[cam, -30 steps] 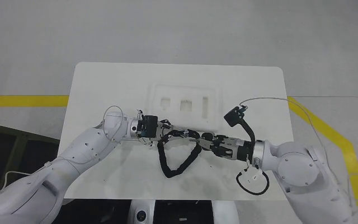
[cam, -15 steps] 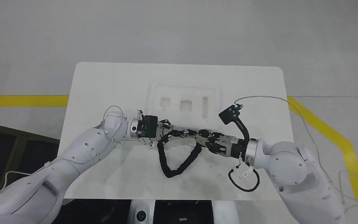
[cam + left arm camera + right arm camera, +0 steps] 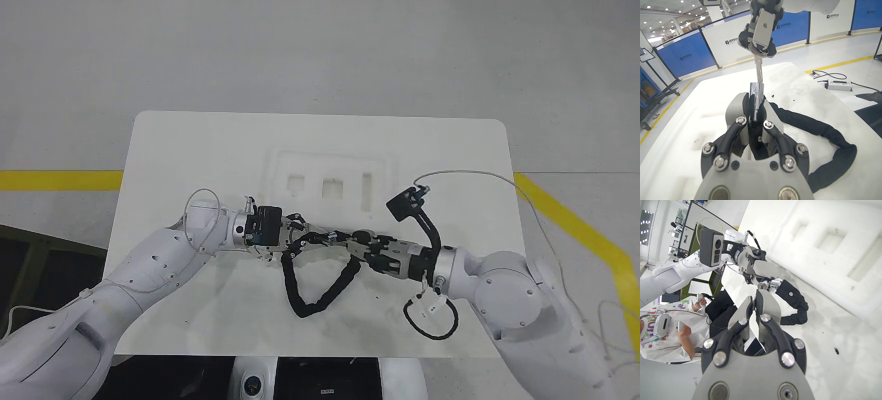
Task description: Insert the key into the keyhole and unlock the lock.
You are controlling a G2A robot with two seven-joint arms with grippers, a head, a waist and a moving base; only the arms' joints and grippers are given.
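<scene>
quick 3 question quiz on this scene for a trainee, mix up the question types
1. Fill in: the silver metal key is gripped by the ____ arm's jaws.
2. Multiple choice: the left arm's jaws are
A. shut on the chrome lock cylinder
B. shut on the key
C. standing open, holding nothing
3. True or false: the key's blade is fully buried in the cylinder.

Key: 1 right; 2 A; 3 false. Most of the blade shows, and only its tip is at the cylinder's end.
</scene>
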